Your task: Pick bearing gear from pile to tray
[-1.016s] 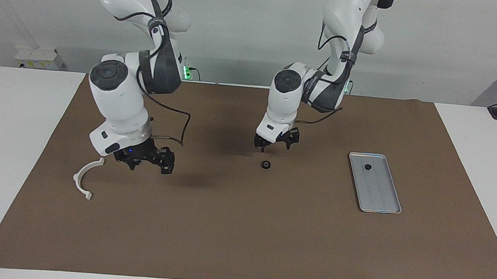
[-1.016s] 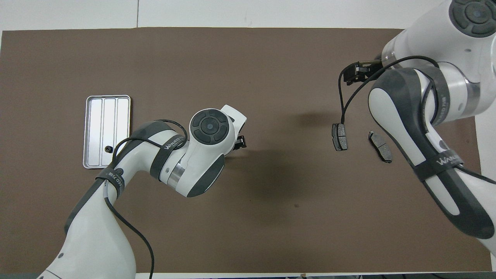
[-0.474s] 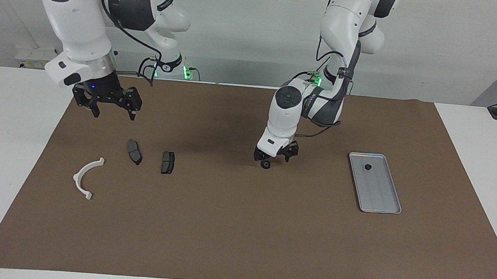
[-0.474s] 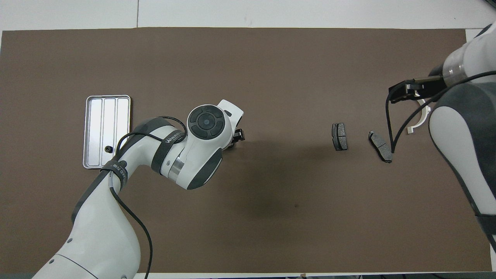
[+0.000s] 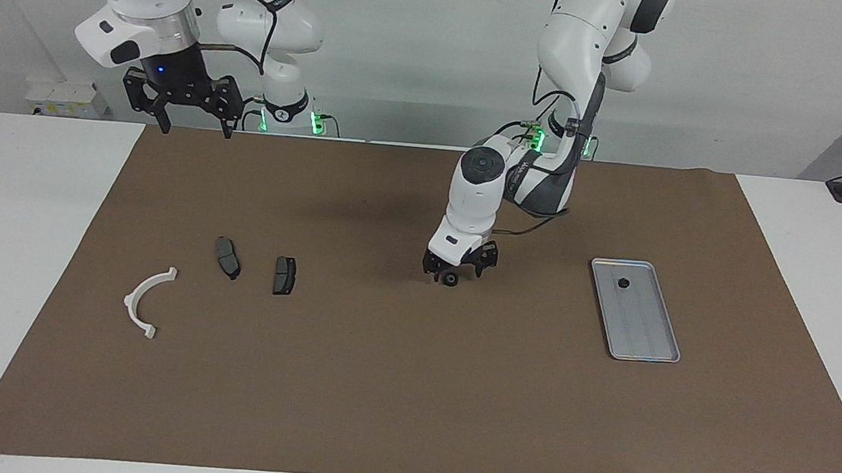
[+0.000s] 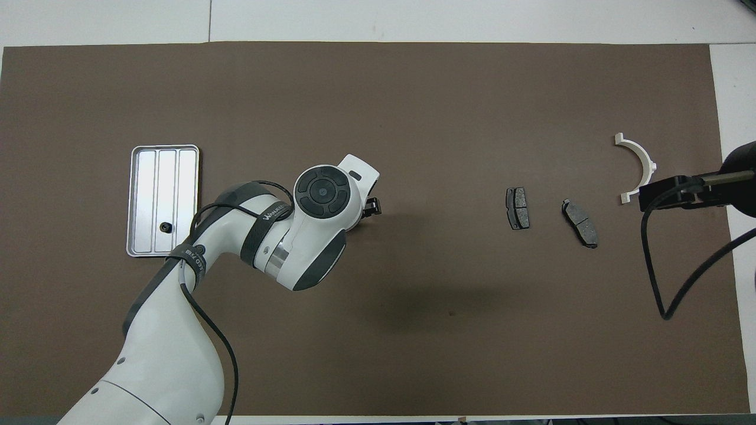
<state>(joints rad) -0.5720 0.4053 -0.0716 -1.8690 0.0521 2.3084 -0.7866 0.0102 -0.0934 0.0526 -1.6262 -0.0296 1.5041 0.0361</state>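
Observation:
A small black round bearing gear (image 5: 450, 278) lies on the brown mat near the table's middle. My left gripper (image 5: 453, 268) is down at the mat, open, with a finger on each side of the gear. In the overhead view the left gripper (image 6: 370, 208) covers the gear. The silver tray (image 5: 648, 329) lies toward the left arm's end and holds one small black round piece (image 5: 623, 282); the tray (image 6: 147, 195) and the piece (image 6: 166, 226) also show in the overhead view. My right gripper (image 5: 188, 123) is open and empty, raised high toward the right arm's end of the mat.
The pile lies toward the right arm's end: a white half-ring bracket (image 5: 145, 300) and two dark grey brake pads (image 5: 228, 257) (image 5: 284, 275). They also show in the overhead view: the bracket (image 6: 641, 162) and the pads (image 6: 517, 208) (image 6: 580, 222). A brown mat (image 5: 406, 403) covers the table.
My right gripper has risen from low over the pile and drawn back toward the robots, uncovering the brake pads. My left gripper has come down around the bearing gear.

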